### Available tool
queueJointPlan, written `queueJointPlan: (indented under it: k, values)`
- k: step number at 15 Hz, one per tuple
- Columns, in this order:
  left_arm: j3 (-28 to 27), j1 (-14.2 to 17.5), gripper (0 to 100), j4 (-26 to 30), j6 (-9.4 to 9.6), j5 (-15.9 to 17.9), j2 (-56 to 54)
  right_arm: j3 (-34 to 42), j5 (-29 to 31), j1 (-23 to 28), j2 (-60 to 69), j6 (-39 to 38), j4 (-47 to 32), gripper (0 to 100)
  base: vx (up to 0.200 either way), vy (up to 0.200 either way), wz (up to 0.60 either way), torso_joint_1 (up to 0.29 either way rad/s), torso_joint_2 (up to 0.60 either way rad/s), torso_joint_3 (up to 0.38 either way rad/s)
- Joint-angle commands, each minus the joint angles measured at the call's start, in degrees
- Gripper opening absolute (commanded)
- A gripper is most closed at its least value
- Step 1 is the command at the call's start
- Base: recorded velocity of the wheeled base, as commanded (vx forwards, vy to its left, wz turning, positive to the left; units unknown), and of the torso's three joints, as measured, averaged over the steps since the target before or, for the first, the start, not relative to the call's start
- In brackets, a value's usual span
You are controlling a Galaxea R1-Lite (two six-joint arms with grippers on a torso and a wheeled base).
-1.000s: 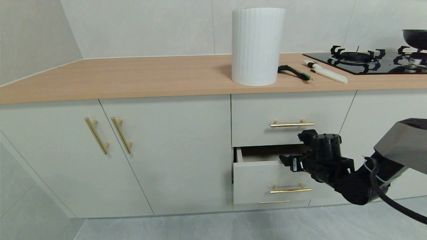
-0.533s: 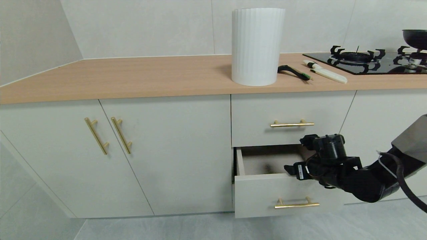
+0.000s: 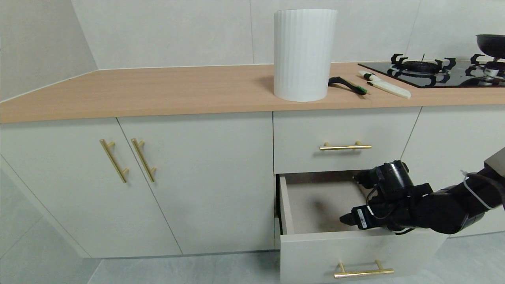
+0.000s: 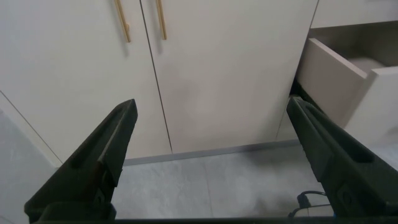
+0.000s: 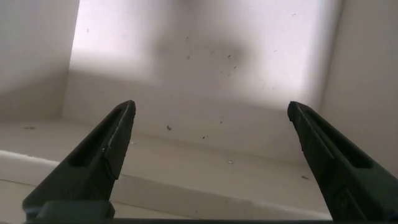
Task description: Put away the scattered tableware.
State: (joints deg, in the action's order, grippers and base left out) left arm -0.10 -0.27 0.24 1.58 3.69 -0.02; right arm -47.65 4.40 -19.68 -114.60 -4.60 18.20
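On the wooden counter (image 3: 158, 88) lie a black brush with a green tip (image 3: 348, 84) and a white knife (image 3: 386, 87), just right of a tall white ribbed cylinder (image 3: 304, 55). Below them the lower drawer (image 3: 315, 252) stands pulled far out, its inside bare (image 5: 205, 81). My right gripper (image 3: 352, 219) sits just inside the drawer's front panel, its fingers spread open (image 5: 211, 162) with nothing between them. My left gripper (image 4: 211, 162) is open too, held low before the cabinet doors (image 4: 205, 74), with the drawer's side (image 4: 336, 68) beside it.
A black gas hob (image 3: 434, 73) with a pan (image 3: 491, 43) occupies the counter's right end. The upper drawer (image 3: 345, 138) is closed. Two cabinet doors with gold handles (image 3: 128, 159) stand to the left. Grey floor tiles (image 3: 177, 272) lie below.
The lower drawer has slid much farther out, and my right gripper has come back and down with its front panel.
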Motion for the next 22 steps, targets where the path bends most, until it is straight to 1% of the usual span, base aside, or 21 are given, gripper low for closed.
queueJointPlan:
  k: [1, 4, 7, 10, 12, 15, 16, 17, 18, 20, 22]
  values:
    - [0.01, 0.0, 100, -0.07, 0.0, 0.0, 0.02, -0.77, -0.09, -0.1, 1.14, -0.06, -1.85, 100, 0.0, 0.0, 0.0, 0.0, 0.0, 0.0]
    - [0.01, 0.0, 100, -0.07, 0.0, 0.0, 0.02, -2.44, -0.18, -0.63, 2.02, 0.9, -10.03, 100, 0.0, 0.0, 0.0, 0.0, 0.0, 0.0]
    - [0.01, 0.0, 100, 0.02, 0.0, 0.0, 0.02, -2.71, -0.18, -0.8, 2.72, 3.98, -15.48, 100, 0.0, 0.0, 0.0, 0.0, 0.0, 0.0]
    - [0.01, 0.0, 100, -0.07, 0.0, 0.0, 0.02, -2.8, -0.18, -1.24, 3.07, 5.04, -18.46, 100, 0.0, 0.0, 0.0, 0.0, 0.0, 0.0]
    - [0.01, 0.0, 100, 0.02, 0.0, 0.0, 0.02, -2.8, -0.09, -1.42, 3.77, 6.71, -21.89, 100, 0.0, 0.0, 0.0, 0.0, 0.0, 0.0]
    - [0.01, 0.0, 100, 0.02, 0.0, 0.0, 0.02, -3.15, -0.09, -2.03, 5.0, 9.61, -28.48, 100, 0.0, 0.0, 0.0, 0.0, 0.0, 0.0]
    - [0.01, 0.0, 100, -0.07, 0.0, 0.0, 0.02, -3.41, -0.09, -2.12, 5.09, 9.96, -30.07, 100, 0.0, 0.0, 0.0, 0.0, 0.0, 0.0]
    - [0.01, 0.0, 100, -0.07, 0.0, 0.0, 0.02, -4.2, 0.08, -2.56, 5.09, 9.96, -33.23, 100, 0.0, 0.0, 0.0, 0.0, 0.0, 0.0]
    - [0.01, 0.0, 100, -0.07, 0.0, 0.0, 0.02, -4.38, 0.35, -2.82, 5.0, 10.13, -35.08, 100, 0.0, 0.0, 0.0, 0.0, 0.0, 0.0]
    - [0.01, 0.0, 100, 0.02, 0.0, 0.0, 0.02, -4.47, 0.43, -2.82, 5.09, 13.65, -38.85, 100, 0.0, 0.0, 0.0, 0.0, 0.0, 0.0]
    - [0.01, 0.0, 100, 0.02, 0.0, 0.0, 0.02, -4.55, 0.52, -3.18, 5.0, 14.18, -41.93, 100, 0.0, 0.0, 0.0, 0.0, 0.0, 0.0]
